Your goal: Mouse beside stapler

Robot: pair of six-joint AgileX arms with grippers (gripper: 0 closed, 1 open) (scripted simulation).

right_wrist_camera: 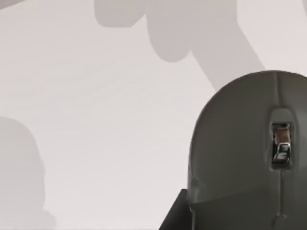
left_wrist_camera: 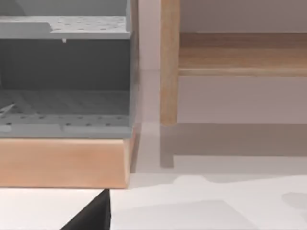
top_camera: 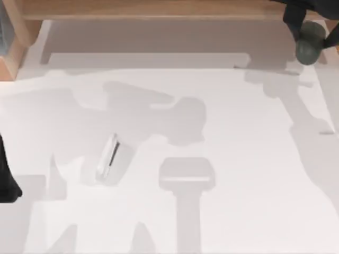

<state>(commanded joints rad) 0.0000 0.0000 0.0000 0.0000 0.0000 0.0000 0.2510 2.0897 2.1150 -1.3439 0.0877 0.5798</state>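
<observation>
The stapler [top_camera: 107, 157] is a slim white bar with a dark slit, lying flat on the white table left of centre. The mouse [top_camera: 310, 46], a dark grey-green rounded lump, hangs at the far right back corner, close to the wooden shelf. My right gripper [top_camera: 303, 30] comes down on it from above and is shut on it. In the right wrist view the mouse [right_wrist_camera: 240, 158] looms close above the table, with a dark fingertip [right_wrist_camera: 176, 215] at its edge. My left arm [top_camera: 6, 180] is parked at the left edge of the table.
A wooden shelf [top_camera: 159, 9] runs along the back edge. A grey rack [left_wrist_camera: 64, 86] on a wooden base [left_wrist_camera: 62, 163] stands at the back left, beside a wooden post [left_wrist_camera: 169, 62]. White table [top_camera: 238, 211] spreads between the stapler and the right side.
</observation>
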